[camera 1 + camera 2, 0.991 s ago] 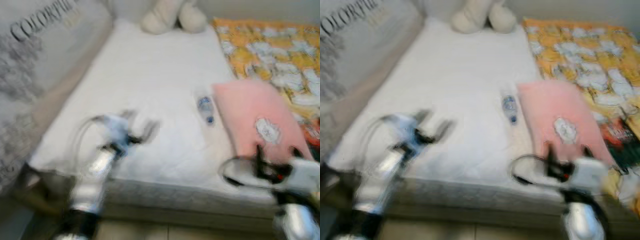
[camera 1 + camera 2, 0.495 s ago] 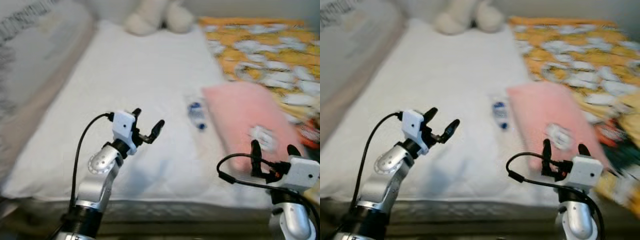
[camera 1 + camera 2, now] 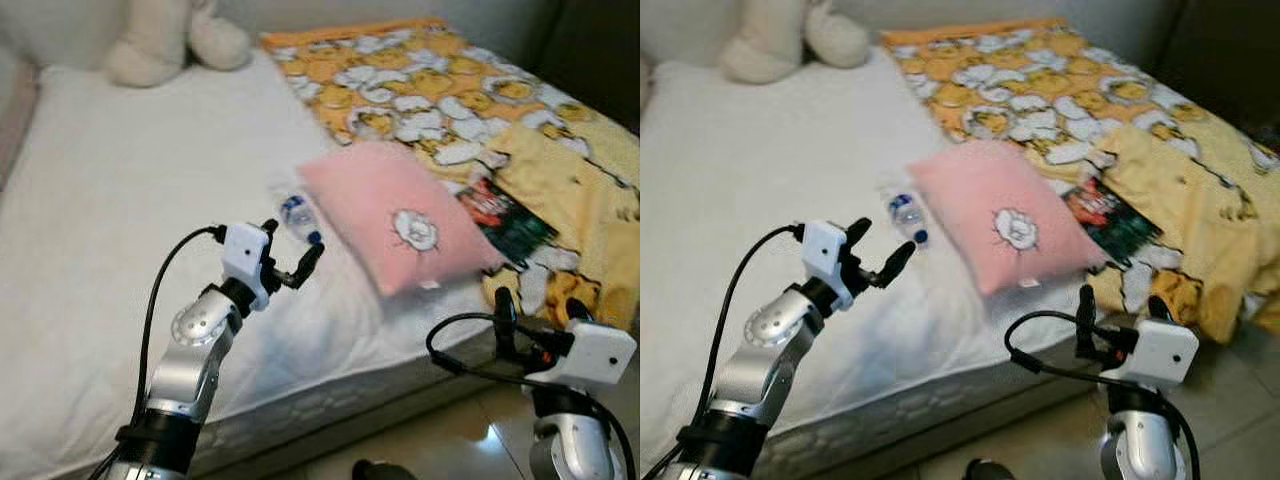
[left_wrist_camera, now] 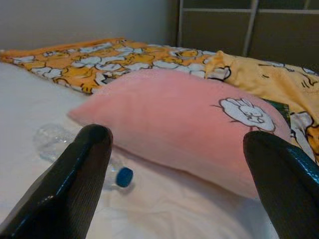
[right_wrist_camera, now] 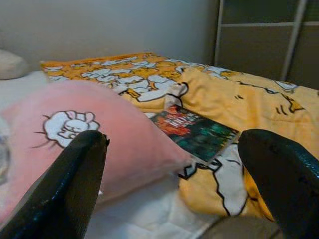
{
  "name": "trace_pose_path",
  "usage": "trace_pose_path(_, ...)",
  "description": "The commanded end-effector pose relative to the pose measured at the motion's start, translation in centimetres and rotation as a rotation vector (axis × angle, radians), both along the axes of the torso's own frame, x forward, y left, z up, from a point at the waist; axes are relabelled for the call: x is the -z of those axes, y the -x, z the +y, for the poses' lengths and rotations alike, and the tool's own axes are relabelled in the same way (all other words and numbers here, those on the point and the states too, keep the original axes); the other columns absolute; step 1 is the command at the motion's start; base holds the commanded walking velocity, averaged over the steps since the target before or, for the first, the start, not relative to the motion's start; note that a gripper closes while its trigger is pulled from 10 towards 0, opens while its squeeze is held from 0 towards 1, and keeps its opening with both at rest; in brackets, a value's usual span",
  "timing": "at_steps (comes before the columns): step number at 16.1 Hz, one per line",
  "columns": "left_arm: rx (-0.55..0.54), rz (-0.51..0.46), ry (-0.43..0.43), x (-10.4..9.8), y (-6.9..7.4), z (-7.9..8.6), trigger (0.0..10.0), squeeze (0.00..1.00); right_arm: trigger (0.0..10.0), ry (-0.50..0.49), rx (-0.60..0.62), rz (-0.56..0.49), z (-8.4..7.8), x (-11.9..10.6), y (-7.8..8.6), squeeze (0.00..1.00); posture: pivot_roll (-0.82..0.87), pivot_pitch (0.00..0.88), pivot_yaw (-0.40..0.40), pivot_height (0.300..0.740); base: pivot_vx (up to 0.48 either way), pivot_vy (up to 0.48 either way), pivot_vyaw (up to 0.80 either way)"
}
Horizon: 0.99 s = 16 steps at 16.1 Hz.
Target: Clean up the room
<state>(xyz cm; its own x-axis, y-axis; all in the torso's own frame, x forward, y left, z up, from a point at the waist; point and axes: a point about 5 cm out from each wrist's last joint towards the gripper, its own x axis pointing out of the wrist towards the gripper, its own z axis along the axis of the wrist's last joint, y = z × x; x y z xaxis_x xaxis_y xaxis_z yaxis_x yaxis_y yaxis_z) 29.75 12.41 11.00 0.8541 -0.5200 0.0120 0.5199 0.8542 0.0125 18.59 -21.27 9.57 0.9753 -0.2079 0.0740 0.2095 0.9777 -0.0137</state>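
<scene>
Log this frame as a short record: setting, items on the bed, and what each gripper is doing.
setting: bed with white sheet, robot standing at its near edge
pillow: pink pillow with a white cartoon patch, lying mid-bed
bottle: clear plastic bottle with blue cap, lying on its side at the pillow's left edge
blanket: yellow-orange cartoon blanket over the right part of the bed
book: dark-covered book on the blanket, right of the pillow
plush: cream plush toy at the far end
left gripper: raised over the sheet, fingers open, empty
right gripper: by the bed's near edge, fingers open, empty
</scene>
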Motion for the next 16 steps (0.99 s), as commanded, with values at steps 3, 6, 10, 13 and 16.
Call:
trace_pose_path(3, -0.026, 0.011, -0.011, 0.00, -0.52, 0.24, 10.0, 0.00, 10.0, 0.007, -0.007, 0.016, 0.26, 0.23, 0.04, 0.00, -0.04, 0.033, 0.050, 0.740, 0.000, 0.000, 0.00)
trace_pose_path(6, -0.027, 0.014, -0.019, 0.17, -0.60, -0.01, 10.0, 0.00, 10.0, 0.006, -0.013, 0.025, 0.35, 0.44, 0.06, 0.00, -0.04, 0.035, 0.050, 0.740, 0.000, 0.000, 0.00)
trace_pose_path(10, -0.012, -0.001, -0.035, 0.25, -0.55, -0.13, 10.0, 0.00, 10.0, 0.006, -0.014, 0.032, 0.40, 0.67, 0.03, 0.00, -0.04, 0.031, 0.052, 0.740, 0.000, 0.000, 0.00)
trace_pose_path(13, -0.016, 0.004, -0.025, 0.36, -0.76, -0.20, 10.0, 0.00, 10.0, 0.006, -0.021, 0.036, 0.41, 0.83, -0.08, 0.00, -0.04, 0.022, 0.052, 0.740, 0.000, -0.446, 0.00)
trace_pose_path(16, -0.025, 0.013, -0.015, 0.43, -1.03, -0.19, 10.0, 0.00, 10.0, 0.008, -0.026, 0.035, 0.44, 0.86, -0.25, 0.00, -0.04, 0.017, 0.054, 0.740, 0.270, -0.394, 0.00)
